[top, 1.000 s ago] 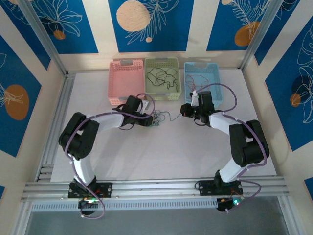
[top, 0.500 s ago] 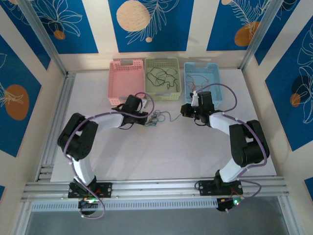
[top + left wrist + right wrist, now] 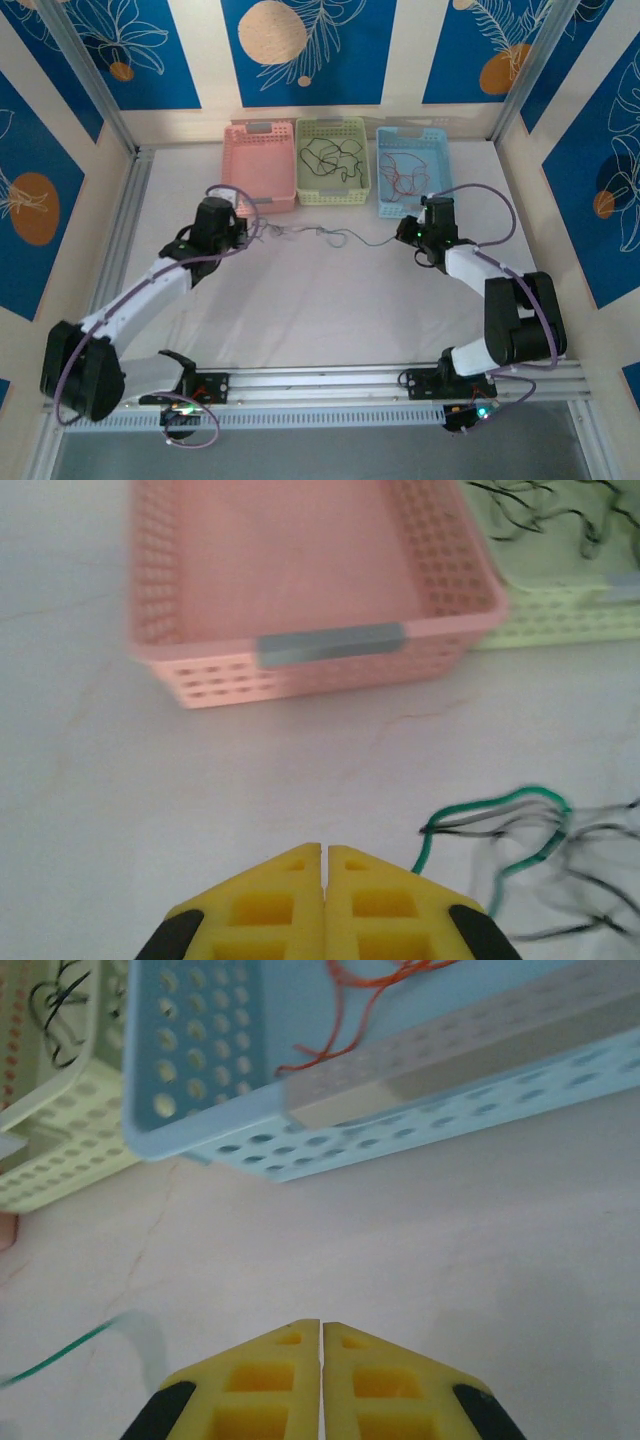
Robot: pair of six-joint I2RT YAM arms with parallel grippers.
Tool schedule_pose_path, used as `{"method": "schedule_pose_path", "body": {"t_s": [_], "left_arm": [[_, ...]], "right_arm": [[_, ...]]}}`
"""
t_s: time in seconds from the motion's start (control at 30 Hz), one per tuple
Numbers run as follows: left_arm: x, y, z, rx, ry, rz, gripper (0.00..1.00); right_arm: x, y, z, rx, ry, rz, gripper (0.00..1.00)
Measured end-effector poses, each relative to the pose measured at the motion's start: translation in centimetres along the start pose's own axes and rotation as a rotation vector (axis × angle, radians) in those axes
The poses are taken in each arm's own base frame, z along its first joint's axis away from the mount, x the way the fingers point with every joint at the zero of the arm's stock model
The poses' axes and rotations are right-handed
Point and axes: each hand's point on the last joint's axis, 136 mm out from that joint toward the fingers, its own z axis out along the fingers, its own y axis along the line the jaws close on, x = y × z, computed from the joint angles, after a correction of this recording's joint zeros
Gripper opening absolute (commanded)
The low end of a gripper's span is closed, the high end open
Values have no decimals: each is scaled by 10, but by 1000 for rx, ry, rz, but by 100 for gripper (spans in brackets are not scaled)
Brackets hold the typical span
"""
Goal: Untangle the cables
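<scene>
A white table (image 3: pixel 330 310) stands between walls of blue panels with pale leaf patterns, and three baskets sit in a row at its far edge.

The left gripper (image 3: pixel 323 852) has its yellow fingers pressed tight together. A dark green cable (image 3: pixel 497 804) curls out from just beside its right finger, with blurred black strands (image 3: pixel 590 880) around it. Whether a strand is pinched between the tips I cannot tell. Beyond it sits the pink basket (image 3: pixel 330 645), with the green basket (image 3: pixel 560 610) touching its right side.

The right gripper (image 3: pixel 321 1325) is likewise clenched, close in front of the blue basket (image 3: pixel 200 1130). A thin green strand (image 3: pixel 60 1360) lies on the table to its left.

From above, the loose cables (image 3: pixel 330 236) run in a thin wavy line across the table, from the left gripper (image 3: pixel 248 228) to the right gripper (image 3: pixel 408 233), with a small knot near the middle. Black cables (image 3: pixel 330 155) lie in the green basket (image 3: pixel 333 190), red and orange cables (image 3: pixel 400 178) in the blue basket (image 3: pixel 385 205).
</scene>
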Motion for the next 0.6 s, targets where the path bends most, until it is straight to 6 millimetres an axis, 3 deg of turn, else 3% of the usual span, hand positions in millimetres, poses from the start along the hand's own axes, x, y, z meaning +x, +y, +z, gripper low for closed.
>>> {"method": "schedule_pose_path", "body": {"t_s": [0.1, 0.2, 0.6], "left_arm": [[-4, 27, -17, -76, -33, -31, 0], [-11, 41, -30, -112, -73, -55, 0], [-11, 53, -50, -133, -118, -101, 0]], "right_arm": [[-3, -13, -4, 53, -30, 34, 0], [-4, -22, -7, 81, -45, 59, 0], [-7, -37, -9, 123, -61, 116, 0]]}}
